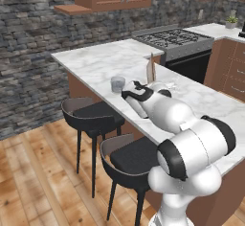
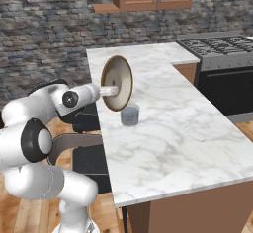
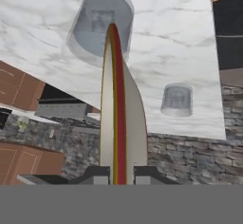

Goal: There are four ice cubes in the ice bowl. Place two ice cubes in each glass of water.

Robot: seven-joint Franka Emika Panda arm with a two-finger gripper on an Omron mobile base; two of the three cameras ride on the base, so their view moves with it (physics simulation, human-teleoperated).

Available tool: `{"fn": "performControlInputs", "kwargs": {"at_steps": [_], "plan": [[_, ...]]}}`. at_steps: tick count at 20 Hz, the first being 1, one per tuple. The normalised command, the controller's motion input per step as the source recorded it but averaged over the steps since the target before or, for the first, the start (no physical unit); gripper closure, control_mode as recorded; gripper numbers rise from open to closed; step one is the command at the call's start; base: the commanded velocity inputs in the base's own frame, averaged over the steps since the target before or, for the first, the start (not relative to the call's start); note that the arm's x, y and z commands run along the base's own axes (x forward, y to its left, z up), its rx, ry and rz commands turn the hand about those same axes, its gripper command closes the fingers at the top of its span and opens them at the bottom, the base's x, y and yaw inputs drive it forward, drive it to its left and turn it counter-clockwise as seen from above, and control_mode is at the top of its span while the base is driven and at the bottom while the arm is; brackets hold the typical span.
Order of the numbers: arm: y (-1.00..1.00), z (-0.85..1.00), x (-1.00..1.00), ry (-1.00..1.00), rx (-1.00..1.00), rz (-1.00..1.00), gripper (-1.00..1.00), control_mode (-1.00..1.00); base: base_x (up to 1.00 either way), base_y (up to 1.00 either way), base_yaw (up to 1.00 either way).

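Tabletop: white marble slab that carries both glasses — the work sits along its near long edge, the side above the stools.

Ice bowl: lifted clear of the tabletop and tipped on edge, its grey-beige inside facing out over the marble and its golden-brown rim standing nearly upright. My reading is that it is held this way so the cubes slide out over the lower rim into a glass, rather than being picked out one by one.

Hand: pressed together on the ice bowl's rim, one fingertip on each face of the wall; the hand view looks straight along the thin rim.

Nearer glass: short, clear, bluish-grey tumbler standing upright just below the tipped bowl, near the tabletop's long edge — placed, I judge, to catch what falls. In the hand view the bowl's rim lines up with its mouth.

Farther glass: same kind of tumbler, upright, well apart from the first and toward the tabletop's end by the stone wall.

Ice cubes: a pale square patch shows inside the nearer glass, likely ice; how many cubes I cannot tell.
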Motion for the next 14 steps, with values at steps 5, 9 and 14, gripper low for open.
{"fn": "performControlInputs", "kwargs": {"at_steps": [5,9,14], "plan": [[0.20,0.31,0.02,0.00,-0.03,0.00,1.00,-1.00,0.00,0.00,0.00],[0.21,0.15,-0.22,0.00,-0.31,0.04,1.00,-1.00,0.00,0.00,0.00],[0.19,0.20,-0.29,0.01,-0.44,0.02,1.00,-1.00,0.00,0.00,0.00]]}}
